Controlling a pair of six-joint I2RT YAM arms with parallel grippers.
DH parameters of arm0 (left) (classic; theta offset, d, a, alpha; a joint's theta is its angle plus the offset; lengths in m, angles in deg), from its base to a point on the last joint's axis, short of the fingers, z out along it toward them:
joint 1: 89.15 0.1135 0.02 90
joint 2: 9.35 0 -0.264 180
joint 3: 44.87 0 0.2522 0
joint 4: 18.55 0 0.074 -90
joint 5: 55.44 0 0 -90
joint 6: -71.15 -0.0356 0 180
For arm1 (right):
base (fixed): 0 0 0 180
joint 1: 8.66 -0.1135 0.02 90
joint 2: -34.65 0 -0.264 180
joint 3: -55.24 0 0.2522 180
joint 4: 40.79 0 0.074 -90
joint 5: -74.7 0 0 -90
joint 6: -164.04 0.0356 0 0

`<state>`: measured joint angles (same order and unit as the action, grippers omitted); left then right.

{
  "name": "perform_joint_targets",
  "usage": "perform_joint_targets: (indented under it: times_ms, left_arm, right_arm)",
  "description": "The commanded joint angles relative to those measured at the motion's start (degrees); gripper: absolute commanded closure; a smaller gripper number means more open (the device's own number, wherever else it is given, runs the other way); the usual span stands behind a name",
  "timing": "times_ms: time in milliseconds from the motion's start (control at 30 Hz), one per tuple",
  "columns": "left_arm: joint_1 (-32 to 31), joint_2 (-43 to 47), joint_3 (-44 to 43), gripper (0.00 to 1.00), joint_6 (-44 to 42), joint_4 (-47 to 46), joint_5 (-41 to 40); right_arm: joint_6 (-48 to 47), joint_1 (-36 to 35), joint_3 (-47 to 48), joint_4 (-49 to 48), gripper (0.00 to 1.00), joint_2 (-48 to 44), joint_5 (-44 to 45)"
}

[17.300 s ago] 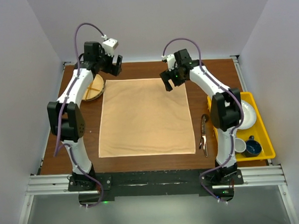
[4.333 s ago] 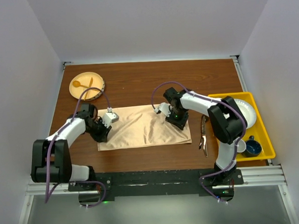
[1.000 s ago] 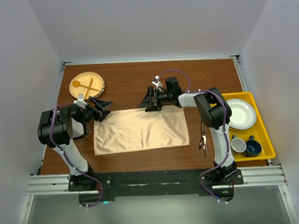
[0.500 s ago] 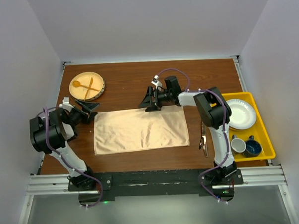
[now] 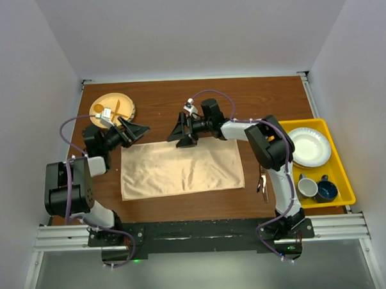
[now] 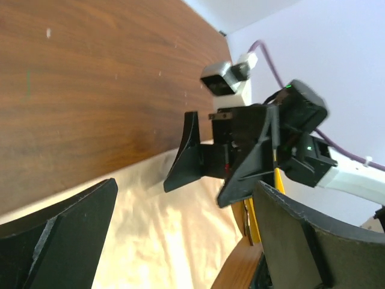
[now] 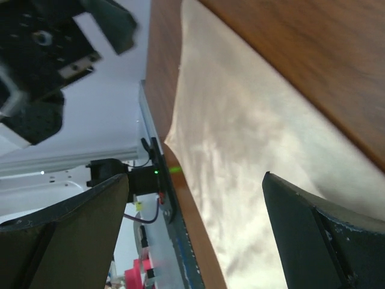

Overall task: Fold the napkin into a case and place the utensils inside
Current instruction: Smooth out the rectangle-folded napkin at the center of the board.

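The peach-orange napkin [image 5: 181, 168] lies folded into a flat rectangle on the table; no narrow case shape shows. My left gripper [image 5: 140, 133] hovers open at its far left corner, pointing right. My right gripper [image 5: 179, 139] stands open over the far edge near the middle, pointing left, so the two face each other. In the left wrist view the napkin [image 6: 162, 235] lies between my open fingers [image 6: 57, 241], with the right gripper [image 6: 207, 162] beyond. The right wrist view shows the napkin [image 7: 240, 150] under wide fingers [image 7: 328, 241]. The dark utensils [image 5: 263, 175] lie right of the napkin.
A round wooden plate [image 5: 104, 102] with an orange spoon and knife sits at the far left, partly behind my left arm. The yellow tray [image 5: 342, 176] at the right holds a white plate [image 5: 310, 146] and two cups [image 5: 317, 189].
The left gripper has swung from the table's left side to the napkin's far left corner. The right gripper slid slightly left along the far edge. Both stayed open; the napkin has not moved.
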<state>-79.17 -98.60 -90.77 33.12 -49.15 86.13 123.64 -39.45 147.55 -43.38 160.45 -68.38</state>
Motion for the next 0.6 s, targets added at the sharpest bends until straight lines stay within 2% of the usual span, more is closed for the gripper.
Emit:
perform_joint_targets:
  times_ms: [0, 133, 300, 567]
  left_arm:
    - [-0.31, -4.25, 3.31, 0.00, 3.31, -2.40, -6.65]
    - [-0.66, -8.99, 2.44, 0.00, 3.41, -3.36, -7.98]
    - [-0.84, -12.34, 1.73, 0.00, 0.35, 0.40, -10.08]
    - [-0.75, -14.10, 0.59, 0.00, -5.03, 7.62, -13.25]
  right_arm:
    - [8.48, -1.38, 2.05, -8.94, 0.02, -1.26, 0.52]
    - [13.75, -1.38, 3.45, -13.78, 0.02, 2.95, 0.70]
    - [13.15, -1.12, 5.04, -14.05, 0.02, 7.44, 0.35]
    - [4.55, 2.48, 2.93, -5.71, 0.02, 7.36, -0.97]
